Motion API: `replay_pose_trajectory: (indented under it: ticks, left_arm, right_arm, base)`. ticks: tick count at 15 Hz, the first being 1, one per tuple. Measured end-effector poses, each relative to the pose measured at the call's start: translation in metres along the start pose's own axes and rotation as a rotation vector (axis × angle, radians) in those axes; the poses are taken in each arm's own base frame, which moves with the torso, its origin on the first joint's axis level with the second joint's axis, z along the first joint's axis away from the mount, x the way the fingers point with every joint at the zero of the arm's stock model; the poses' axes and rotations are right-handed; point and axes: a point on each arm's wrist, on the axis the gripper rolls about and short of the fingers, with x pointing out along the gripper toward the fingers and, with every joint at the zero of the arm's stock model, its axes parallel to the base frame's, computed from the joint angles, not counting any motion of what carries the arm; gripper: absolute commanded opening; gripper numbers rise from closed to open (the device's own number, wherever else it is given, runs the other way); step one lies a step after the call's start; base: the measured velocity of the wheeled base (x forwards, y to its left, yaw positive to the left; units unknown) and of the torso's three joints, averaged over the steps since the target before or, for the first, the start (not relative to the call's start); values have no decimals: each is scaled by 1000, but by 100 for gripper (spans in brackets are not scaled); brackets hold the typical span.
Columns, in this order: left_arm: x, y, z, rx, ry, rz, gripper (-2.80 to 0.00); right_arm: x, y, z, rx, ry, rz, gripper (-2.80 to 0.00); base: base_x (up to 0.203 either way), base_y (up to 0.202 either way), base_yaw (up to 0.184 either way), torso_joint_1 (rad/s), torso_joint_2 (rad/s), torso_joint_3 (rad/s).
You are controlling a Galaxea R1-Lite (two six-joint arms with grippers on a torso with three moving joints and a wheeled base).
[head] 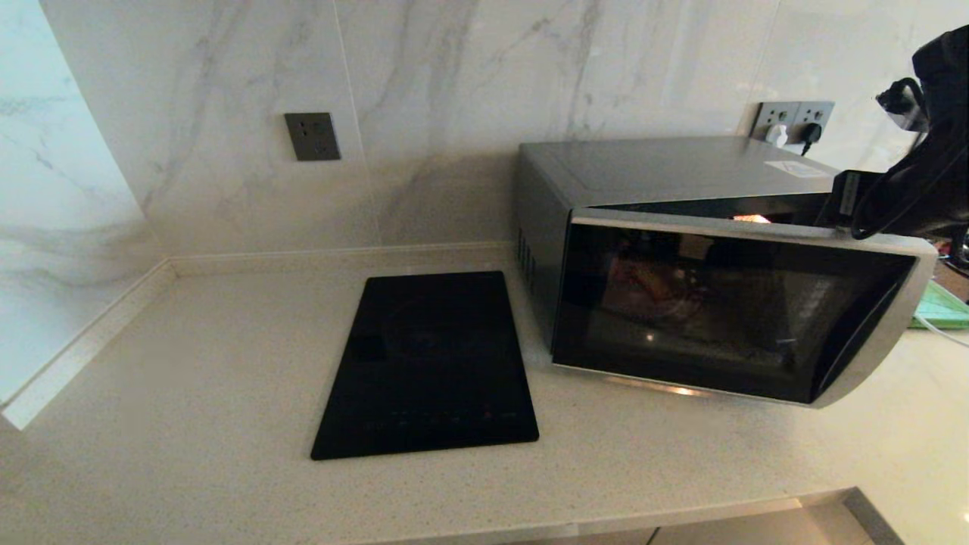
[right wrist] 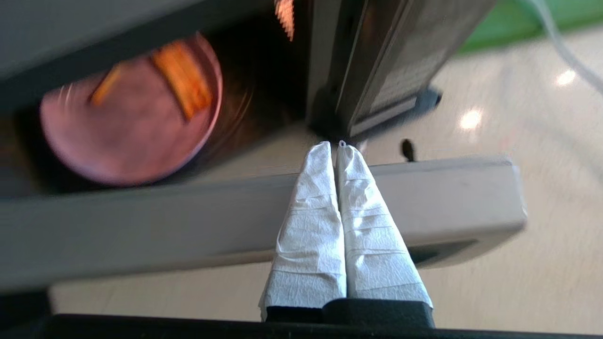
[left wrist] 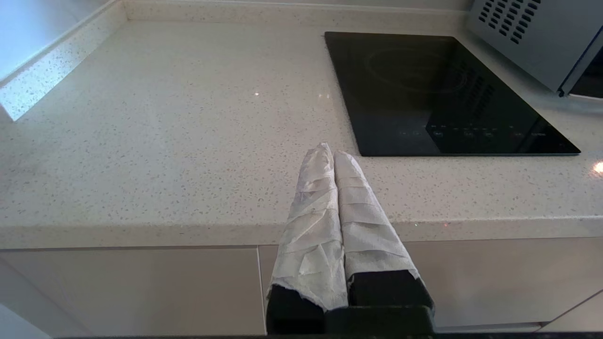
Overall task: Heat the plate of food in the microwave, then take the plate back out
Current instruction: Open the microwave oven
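Observation:
The silver-grey microwave (head: 666,170) stands at the right of the counter with its dark glass door (head: 727,310) swung partly out and the light on inside. The plate of food (right wrist: 132,117), lavender with orange sticks (right wrist: 181,77), rests inside the oven; it shows only dimly through the glass (head: 651,291). My right arm (head: 923,174) reaches down behind the door's free top corner. The right gripper (right wrist: 335,146) is shut and empty, its taped fingers crossing the door's top edge with the tips in the gap by the oven's front. Off the counter's front edge, my left gripper (left wrist: 333,153) is parked, shut and empty.
A flat black cooktop (head: 431,363) is set into the speckled counter left of the microwave. A green board (head: 942,306) and a white cable (head: 946,329) lie to the right of the oven. Wall sockets with plugs (head: 795,121) sit behind it.

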Motion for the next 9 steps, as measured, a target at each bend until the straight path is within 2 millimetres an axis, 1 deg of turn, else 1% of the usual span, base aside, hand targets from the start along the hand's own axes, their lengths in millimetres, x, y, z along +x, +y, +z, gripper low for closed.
replay_pose_trajectory:
  ticks: [4, 9]
  left_arm:
    - [0, 0, 0, 0, 0, 1, -280]
    - [0, 0, 0, 0, 0, 1, -280]
  right_arm:
    - [-31, -2, -11, -8, 44, 45, -280]
    - [-80, -10, -28, -14, 103, 121, -280]
  base:
    - [0, 0, 0, 0, 0, 0]
    - [0, 0, 0, 0, 0, 0]
